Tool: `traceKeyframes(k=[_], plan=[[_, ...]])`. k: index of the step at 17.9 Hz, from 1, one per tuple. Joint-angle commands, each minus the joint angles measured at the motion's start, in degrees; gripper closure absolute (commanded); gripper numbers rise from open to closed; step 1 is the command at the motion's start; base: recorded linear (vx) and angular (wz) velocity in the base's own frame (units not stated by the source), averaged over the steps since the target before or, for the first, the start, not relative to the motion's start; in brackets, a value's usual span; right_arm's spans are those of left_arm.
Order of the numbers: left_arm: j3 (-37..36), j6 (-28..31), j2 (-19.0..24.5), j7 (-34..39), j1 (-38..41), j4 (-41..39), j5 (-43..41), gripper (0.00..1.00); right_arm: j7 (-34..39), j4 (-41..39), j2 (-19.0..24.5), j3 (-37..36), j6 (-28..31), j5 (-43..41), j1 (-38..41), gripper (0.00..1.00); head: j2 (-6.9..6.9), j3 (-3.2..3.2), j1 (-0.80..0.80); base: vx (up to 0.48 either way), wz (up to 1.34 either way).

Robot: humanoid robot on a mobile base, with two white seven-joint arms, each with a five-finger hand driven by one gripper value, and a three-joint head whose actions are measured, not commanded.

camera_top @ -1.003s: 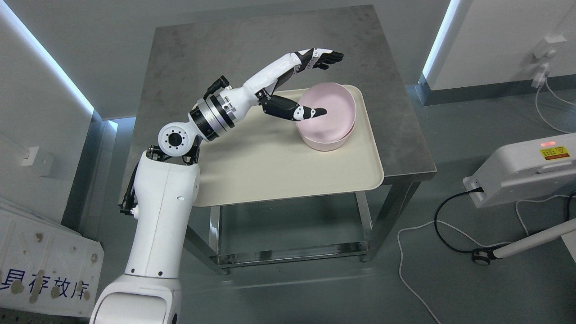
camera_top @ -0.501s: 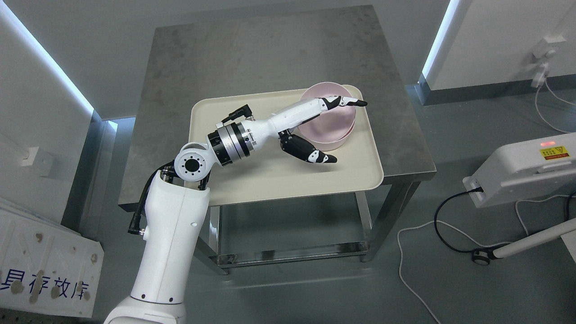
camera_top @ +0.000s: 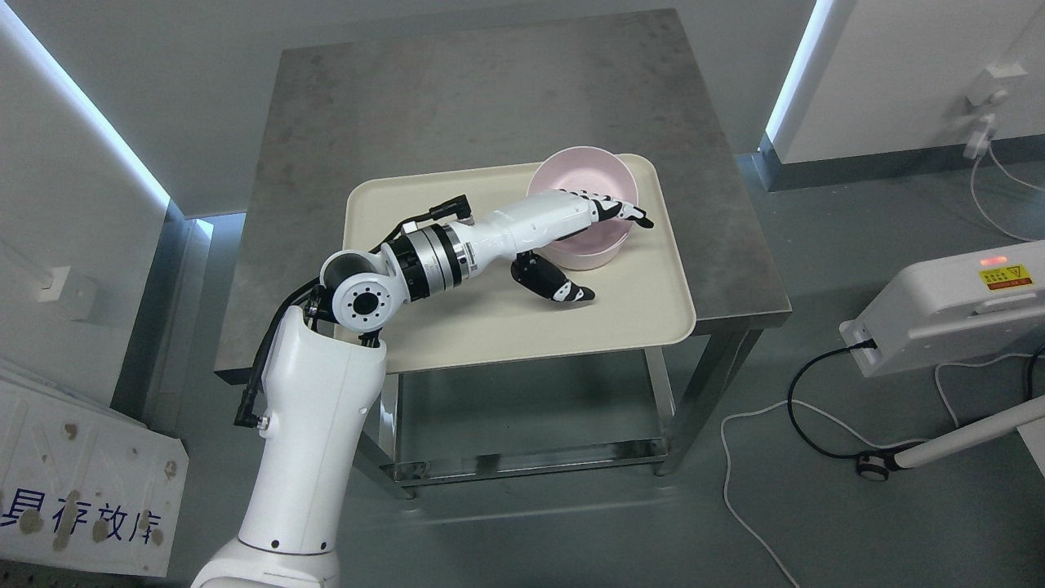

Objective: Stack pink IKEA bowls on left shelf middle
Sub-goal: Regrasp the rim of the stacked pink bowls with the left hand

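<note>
1. At the far left we see one white board with blue characters [camera_top: 77, 482] leaning low against the wall
2. Next we count one arm in view, the left arm [camera_top: 314, 433], rising from the bottom edge and bending at a round joint over the near left part of one cream tray [camera_top: 490, 314]
3. The tray lies on one grey metal table [camera_top: 457, 90], toward its near right side
4. The left hand [camera_top: 571, 245] reaches rightward across the tray; its four fingers [camera_top: 622, 210] lie stretched over the rim and hollow of the pink bowls, while the thumb [camera_top: 563, 287] hangs spread apart below, just outside the wall. We see the hand open around the near rim, with no clear pinch
5. The pink bowls [camera_top: 581, 175] sit at the tray's far right corner; we make out one rim and cannot tell how many are nested
6. At the far right we count one white machine [camera_top: 951, 306] with a red light, and black and white cables [camera_top: 804, 425] on the floor
</note>
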Motion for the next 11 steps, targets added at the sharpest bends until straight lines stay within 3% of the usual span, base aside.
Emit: traceKeyframes(k=[1, 8, 11], plan=[[1.5, 0.2, 0.8, 0.0, -0.3, -2.4, -5.2, 0.33, 0.0, -1.0, -1.0, -0.3, 0.0, -0.1, 0.0, 0.0, 0.0, 0.0, 0.0, 0.0, 0.0], [9.2, 0.1, 0.8, -0.1, -1.7, -2.4, -4.6, 0.27, 0.0, -1.0, -1.0, -0.3, 0.0, -0.1, 0.0, 0.0, 0.0, 0.0, 0.0, 0.0, 0.0], [9.1, 0.4, 0.8, -0.5, -1.2, -2.4, -5.4, 0.28, 0.0, -1.0, -1.0, -0.3, 0.0, -0.1, 0.0, 0.0, 0.0, 0.0, 0.0, 0.0, 0.0]])
